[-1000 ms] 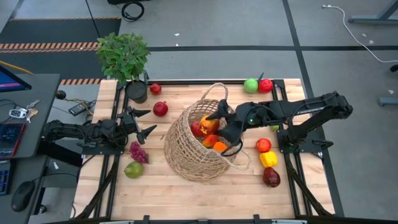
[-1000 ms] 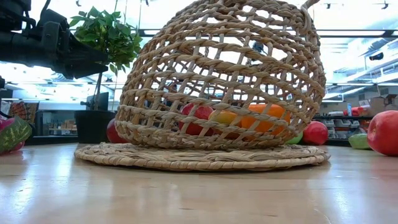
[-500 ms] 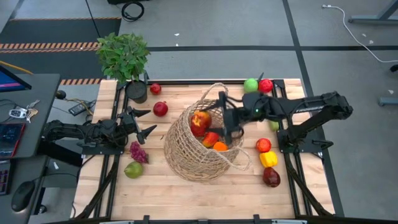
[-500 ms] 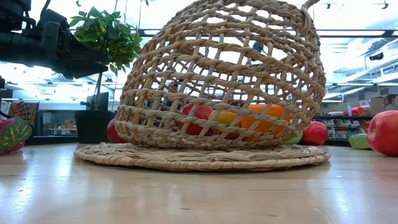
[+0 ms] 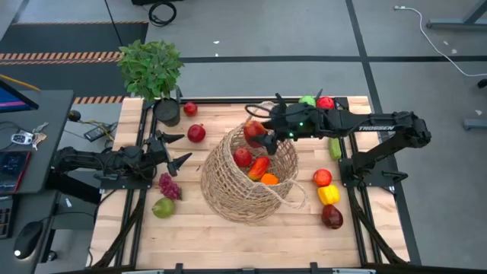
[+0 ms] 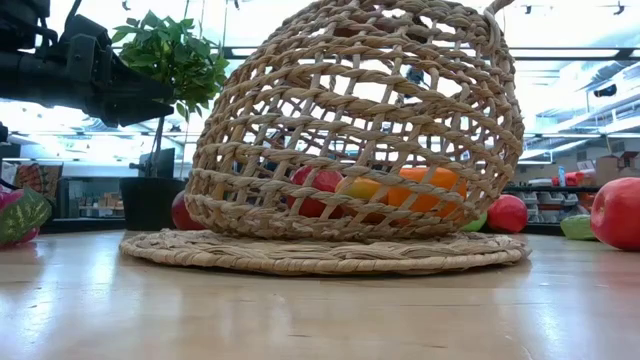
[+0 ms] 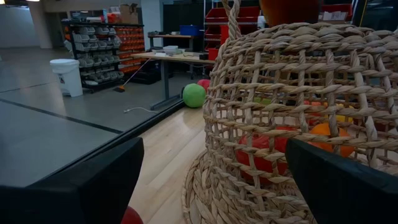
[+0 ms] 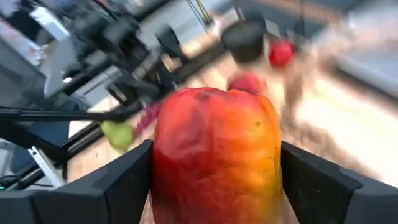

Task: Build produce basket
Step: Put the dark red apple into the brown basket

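Observation:
The tan wicker basket (image 5: 242,183) lies tipped near the table's middle, mouth up and toward the right; a red fruit (image 5: 242,157), a red-orange one (image 5: 259,167) and an orange one (image 5: 269,180) lie inside. My right gripper (image 5: 257,131) hovers over the basket's far rim, shut on a red-and-orange fruit (image 8: 214,155). My left gripper (image 5: 178,149) waits open to the left of the basket (image 7: 292,112). More produce lies on the table: purple grapes (image 5: 167,185), a green pear (image 5: 163,207), a red fruit (image 5: 196,133) and a yellow pepper (image 5: 328,194). My right gripper pinches the red-and-orange fruit between its two fingers (image 8: 124,180), one on each flank of its rounded body (image 8: 165,162). The fingers reach in roughly level from the table's right side. The fruit is lifted clear, above the basket's far rim (image 5: 262,106).
A leafy plant in a black pot (image 5: 166,111) stands at the far left corner. A green fruit (image 5: 307,103) and a red one (image 5: 326,103) sit at the far right; a red-orange fruit (image 5: 323,177) and a dark red one (image 5: 332,217) lie right of the basket.
My right gripper, still shut on the red-and-orange fruit, has moved level toward the table's far edge, carrying the fruit over the far rim. The basket and the fruits inside it have stayed put.

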